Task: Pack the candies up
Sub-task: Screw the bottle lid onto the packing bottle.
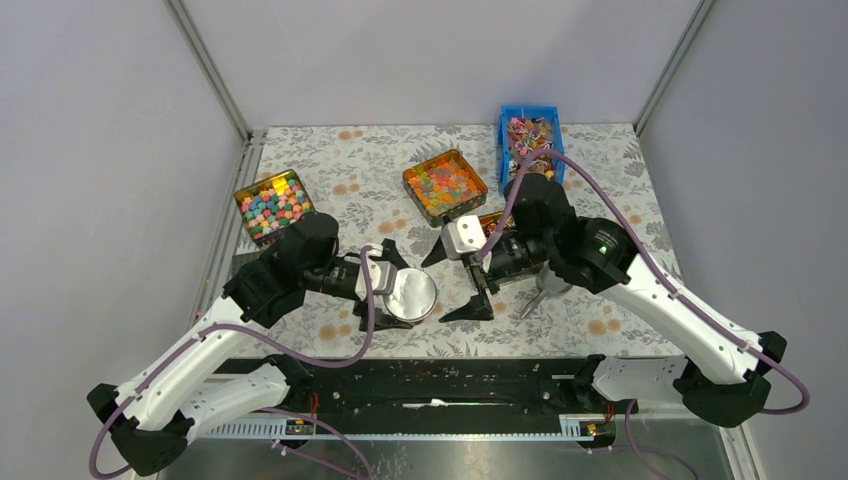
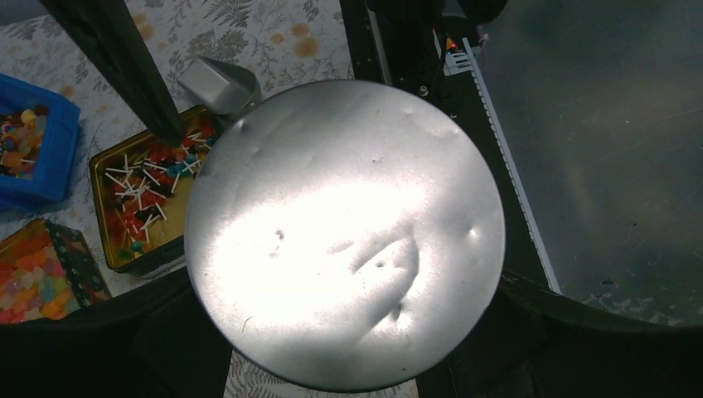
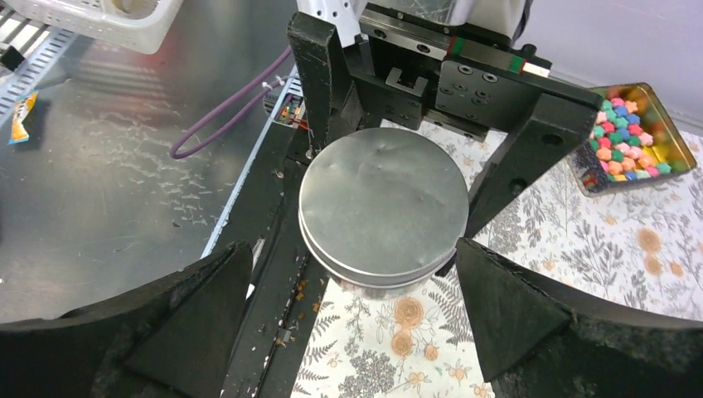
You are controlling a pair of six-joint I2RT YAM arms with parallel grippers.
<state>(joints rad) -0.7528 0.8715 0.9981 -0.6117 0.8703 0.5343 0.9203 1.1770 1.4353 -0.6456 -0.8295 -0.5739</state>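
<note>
The left gripper (image 1: 398,290) clamps a lidded round tin (image 3: 383,203) by its side wall. The right gripper (image 1: 452,280) is spread wide, its fingers facing the lid and touching nothing. The candies (image 2: 149,195) lie in a gold tray (image 2: 101,207) beyond the left fingertips, apparently under the right wrist. They look light and loose, so pinch a body, not the thin white stick.

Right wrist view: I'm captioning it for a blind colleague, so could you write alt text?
A round silver tin is clamped between the black fingers of the left gripper, at the edge of the floral cloth. The right gripper faces it with open jaws; a tray of pastel sweets sits upper right.
</note>
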